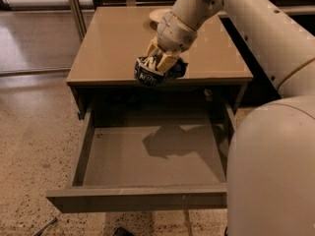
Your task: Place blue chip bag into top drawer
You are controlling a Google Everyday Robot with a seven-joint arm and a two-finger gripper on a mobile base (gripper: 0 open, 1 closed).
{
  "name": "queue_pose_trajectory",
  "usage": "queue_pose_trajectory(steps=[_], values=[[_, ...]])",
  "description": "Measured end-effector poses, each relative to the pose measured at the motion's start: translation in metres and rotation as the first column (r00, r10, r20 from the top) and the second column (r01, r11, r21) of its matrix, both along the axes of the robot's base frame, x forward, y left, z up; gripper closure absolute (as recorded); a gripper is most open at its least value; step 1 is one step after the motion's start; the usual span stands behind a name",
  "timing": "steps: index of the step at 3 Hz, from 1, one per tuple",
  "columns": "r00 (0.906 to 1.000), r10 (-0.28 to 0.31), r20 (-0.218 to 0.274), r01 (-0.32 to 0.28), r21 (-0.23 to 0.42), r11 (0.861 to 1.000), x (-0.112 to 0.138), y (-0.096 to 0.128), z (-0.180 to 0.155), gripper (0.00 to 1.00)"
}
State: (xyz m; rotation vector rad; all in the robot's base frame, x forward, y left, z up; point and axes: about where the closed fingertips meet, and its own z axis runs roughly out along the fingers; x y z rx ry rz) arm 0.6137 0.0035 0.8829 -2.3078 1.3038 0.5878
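The pincer [158, 63], above the front edge of the desk [108, 48], covers the top of the blue chip bag [146, 75] it grips. The arm [246, 14] hides most of the bowl [156, 15]; the robot's body [270, 171] hides the right front corner of the top drawer [138, 198].

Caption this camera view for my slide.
Gripper shut on the blue chip bag at the front edge of the cabinet, top drawer open below.
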Motion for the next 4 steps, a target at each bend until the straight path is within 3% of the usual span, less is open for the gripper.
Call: queue_pose_trajectory(steps=[2, 3, 4], values=[[0.9999, 0.001, 0.013, -0.001, 0.025, 1.0, -0.003, 0.008, -0.003, 1.0], [0.9999, 0.009, -0.007, -0.009, 0.035, 0.999, -0.034, 0.003, -0.004, 1.0], [0.9999, -0.003, -0.017, 0.003, 0.0, 1.0, -0.07, -0.006, -0.015, 1.0]])
